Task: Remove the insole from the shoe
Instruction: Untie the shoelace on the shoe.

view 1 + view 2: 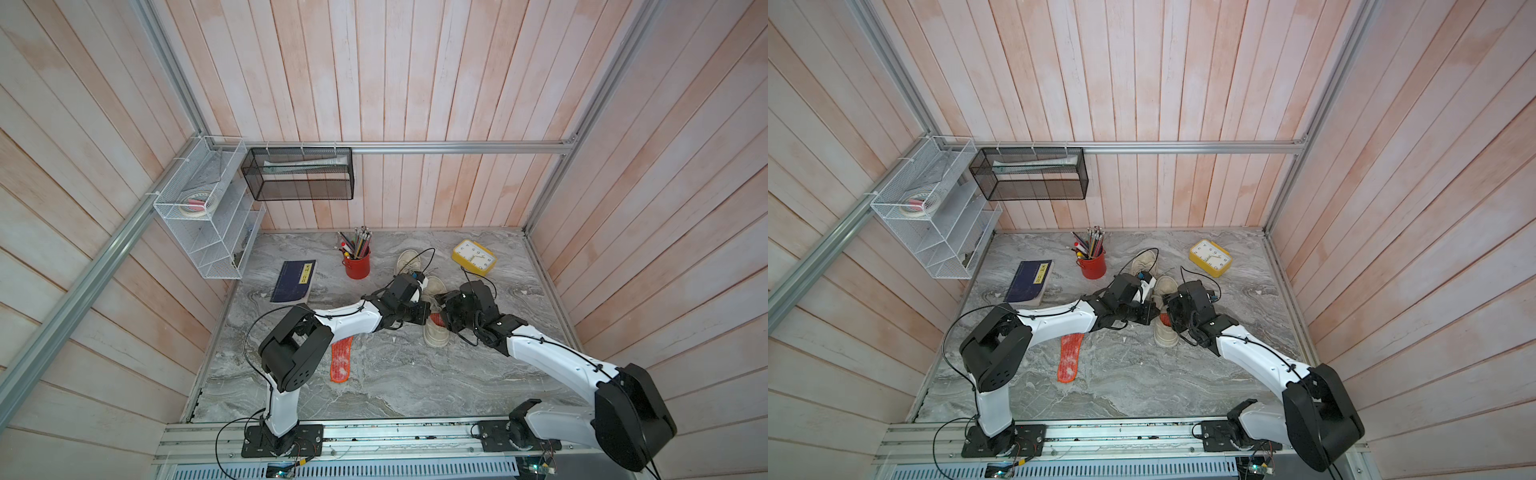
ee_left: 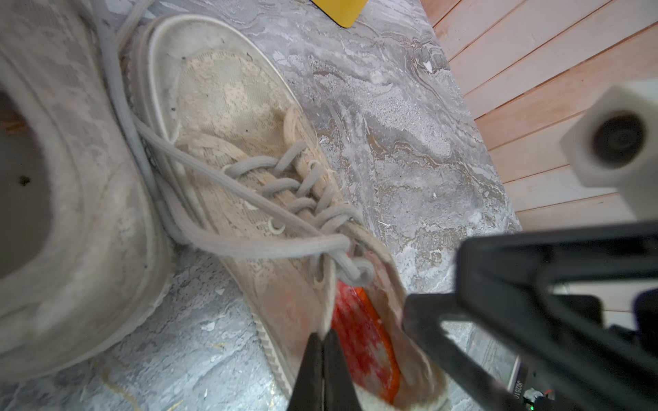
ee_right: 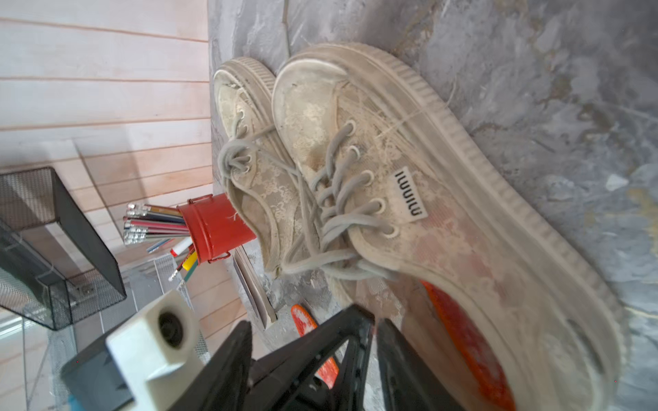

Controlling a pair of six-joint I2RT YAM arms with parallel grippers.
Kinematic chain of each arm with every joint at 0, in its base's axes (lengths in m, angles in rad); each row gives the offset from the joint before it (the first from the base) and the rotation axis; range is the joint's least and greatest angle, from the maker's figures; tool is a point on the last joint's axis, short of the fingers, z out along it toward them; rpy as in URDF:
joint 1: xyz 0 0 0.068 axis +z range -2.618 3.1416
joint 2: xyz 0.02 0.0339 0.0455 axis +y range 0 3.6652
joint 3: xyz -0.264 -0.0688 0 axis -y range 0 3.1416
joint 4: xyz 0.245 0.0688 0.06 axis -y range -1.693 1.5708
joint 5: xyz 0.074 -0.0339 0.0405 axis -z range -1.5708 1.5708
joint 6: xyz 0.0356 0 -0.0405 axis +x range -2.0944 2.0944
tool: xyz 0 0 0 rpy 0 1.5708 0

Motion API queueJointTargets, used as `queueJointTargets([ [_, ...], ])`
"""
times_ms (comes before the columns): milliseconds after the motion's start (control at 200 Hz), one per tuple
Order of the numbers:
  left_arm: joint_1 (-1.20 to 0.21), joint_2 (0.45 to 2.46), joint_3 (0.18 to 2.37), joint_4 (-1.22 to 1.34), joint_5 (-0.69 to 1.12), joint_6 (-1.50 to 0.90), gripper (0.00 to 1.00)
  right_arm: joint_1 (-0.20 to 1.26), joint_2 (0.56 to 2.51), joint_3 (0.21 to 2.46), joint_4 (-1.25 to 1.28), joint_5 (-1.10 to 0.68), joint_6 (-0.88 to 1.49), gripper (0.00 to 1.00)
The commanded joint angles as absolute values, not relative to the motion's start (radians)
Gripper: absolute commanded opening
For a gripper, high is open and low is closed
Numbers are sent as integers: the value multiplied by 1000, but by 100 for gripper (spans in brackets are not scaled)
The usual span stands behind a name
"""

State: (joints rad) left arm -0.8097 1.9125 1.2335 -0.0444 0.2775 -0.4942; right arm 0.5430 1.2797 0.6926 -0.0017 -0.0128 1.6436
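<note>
A worn beige lace-up shoe (image 1: 436, 337) lies mid-table, heel toward me, seen in both top views (image 1: 1167, 337). Its orange-red insole (image 2: 359, 338) sits inside the heel opening, partly showing (image 3: 463, 338). My left gripper (image 2: 323, 341) is shut on the shoe's collar edge on the left side of the opening. My right gripper (image 1: 445, 309) hovers at the opening from the right, jaws apart with nothing between them. In the right wrist view one of its dark fingers (image 3: 402, 356) stands just beside the insole.
A second beige shoe (image 1: 409, 259) lies touching the first at the far side. A loose orange insole (image 1: 341, 359) lies on the marble near the left arm. Further back stand a red pencil cup (image 1: 357, 264), a yellow clock (image 1: 474, 257) and a blue book (image 1: 294, 281).
</note>
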Motion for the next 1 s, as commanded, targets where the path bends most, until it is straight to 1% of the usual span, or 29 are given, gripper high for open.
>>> queueJointTargets([
  [0,-807,1907,1219,-32,293,-493,0,551,1305,670,88,-16,1794,60],
  [115,-807,1905,1227,-42,294,-488,0,550,1333,613,164,-38,1868,60],
  [275,-807,1902,1227,-47,293,-487,0,544,1385,594,233,-41,1890,60],
  [390,-807,1901,1224,-51,293,-484,0,534,1409,599,283,-25,1840,60],
  [460,-806,1898,1225,-54,295,-479,0,526,1414,628,263,-4,1786,60],
  [685,-806,1896,1223,-63,295,-471,0,504,1379,643,289,62,1717,60],
  [825,-807,1898,1223,-67,300,-467,0,492,1368,650,330,69,1686,59],
  [995,-807,1907,1229,-75,307,-467,0,488,1402,681,403,41,1671,57],
])
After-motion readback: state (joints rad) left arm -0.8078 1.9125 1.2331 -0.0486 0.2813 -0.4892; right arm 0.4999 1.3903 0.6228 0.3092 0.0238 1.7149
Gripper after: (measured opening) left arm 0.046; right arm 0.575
